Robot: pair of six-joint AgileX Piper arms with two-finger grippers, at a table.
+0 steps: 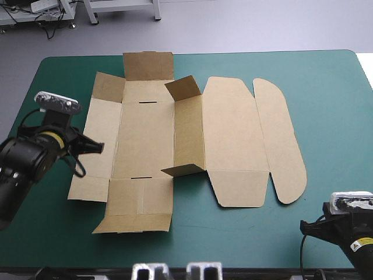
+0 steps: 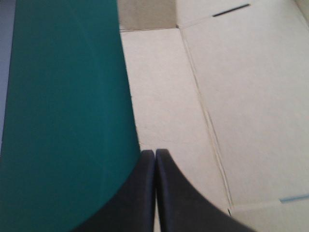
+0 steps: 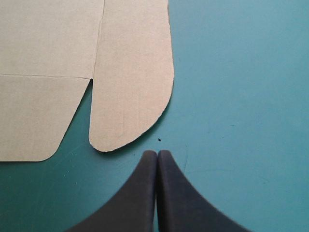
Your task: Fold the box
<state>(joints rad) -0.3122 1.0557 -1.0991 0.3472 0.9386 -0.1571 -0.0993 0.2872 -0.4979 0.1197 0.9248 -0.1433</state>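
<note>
Brown box (image 1: pixel 145 140) mostly flat, left gripper (image 2: pixel 155 152) pressed together over its edge

Brown box (image 1: pixel 145 134) on a teal-green worktop cover (image 1: pixel 326 105).
The board is plain brown all over, with two thin dark slots (image 1: pixel 148 103); left claw (image 2: pixel 155 153) and right claw (image 3: pixel 157 153) are black.

You can see the box (image 1: pixel 145 137) is brown board, like thick paper. It looks matt and a little rough, with pressed fold lines. The teal-green cover (image 1: pixel 326 87) looks smooth and dull, with a few faint marks. The black fingers of the left gripper (image 2: pixel 155 153) and the right gripper (image 3: pixel 157 152) look smooth and matt, like plastic or rubber.
</note>
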